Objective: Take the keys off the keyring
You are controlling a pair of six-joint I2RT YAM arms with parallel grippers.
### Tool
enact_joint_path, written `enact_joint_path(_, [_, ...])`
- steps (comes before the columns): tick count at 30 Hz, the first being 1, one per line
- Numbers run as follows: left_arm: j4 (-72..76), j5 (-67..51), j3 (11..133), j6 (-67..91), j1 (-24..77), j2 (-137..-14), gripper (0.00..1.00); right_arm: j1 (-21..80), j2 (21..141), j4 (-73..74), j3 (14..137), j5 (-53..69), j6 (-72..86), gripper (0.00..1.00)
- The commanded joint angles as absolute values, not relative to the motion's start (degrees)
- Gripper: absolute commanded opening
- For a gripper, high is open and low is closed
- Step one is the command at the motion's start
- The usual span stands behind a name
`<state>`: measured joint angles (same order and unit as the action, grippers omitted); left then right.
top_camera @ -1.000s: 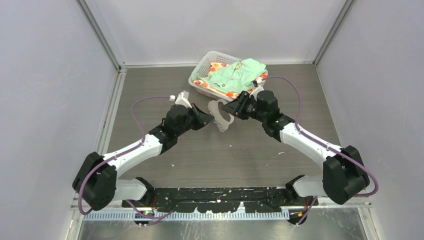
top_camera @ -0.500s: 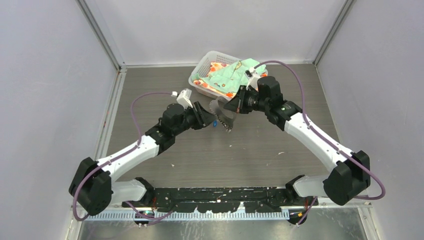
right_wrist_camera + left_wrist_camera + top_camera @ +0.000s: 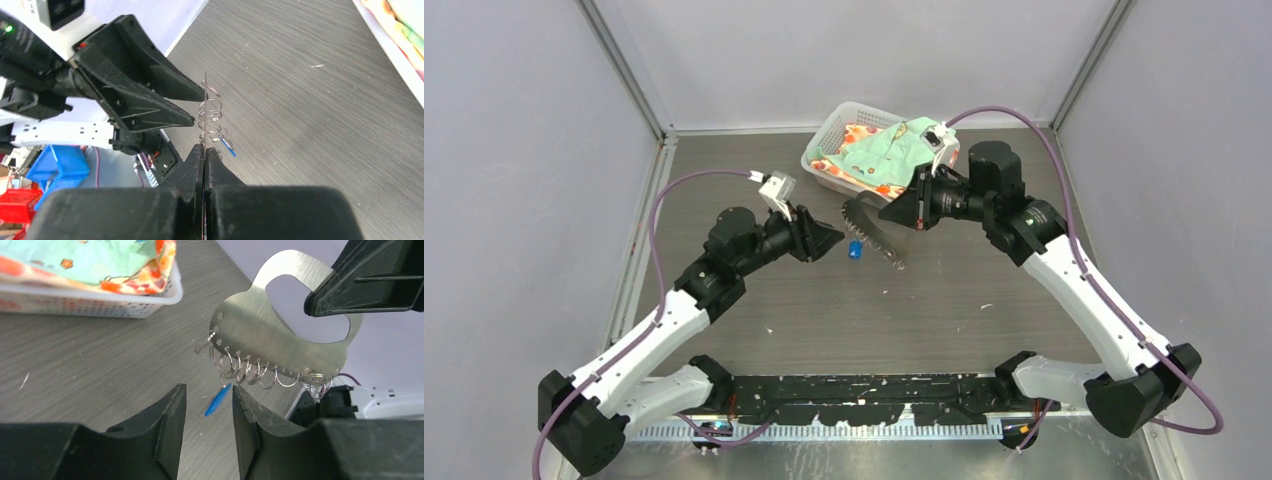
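Tabletop (image 3: 904, 320) of grey woodgrain lies under the keyring (image 3: 260, 335), between lilac walls (image 3: 514, 150).

light: bright, even | shadows: soft, faint | focus: sharp; near end effectors blurred

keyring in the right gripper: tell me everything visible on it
The keyring is a thin flat plate of what looks like brushed silvery metal, with a large handle cut-out and a row of small holes along its lower edge. Wire split rings hang from several holes; a blue-headed key shows on one of them. It is held above the table, pinched at the handle by the shut jaws of the right gripper. Nothing else touches it; the blue-headed key hangs from its ring, below it.
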<state>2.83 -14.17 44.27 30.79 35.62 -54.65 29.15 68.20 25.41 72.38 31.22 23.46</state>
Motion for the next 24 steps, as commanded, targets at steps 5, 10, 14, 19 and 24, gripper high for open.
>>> enact_joint_path(5, [-4.5,-37.0,55.2,19.9,34.0,-52.0,0.4,29.7,63.6,29.5,77.5,39.6,16.0,0.01])
enact_joint_path(10, [-20.0,-42.2,64.9,11.4,34.0,-52.6,0.43,30.4,63.0,32.7,78.8,41.7,12.8,0.01])
enact_joint_path(14, [-29.7,-43.6,70.8,5.7,34.0,-55.8,0.49,31.3,63.1,34.6,79.9,44.5,10.2,0.01])
enact_joint_path(19, [-35.2,-49.6,77.3,3.4,34.0,-62.6,0.54,33.3,64.3,37.1,81.8,47.3,7.7,0.01])
enact_joint_path(24, [-36.0,-54.1,79.6,3.2,34.0,-65.3,0.59,36.4,65.4,40.2,83.3,47.1,4.9,0.01])
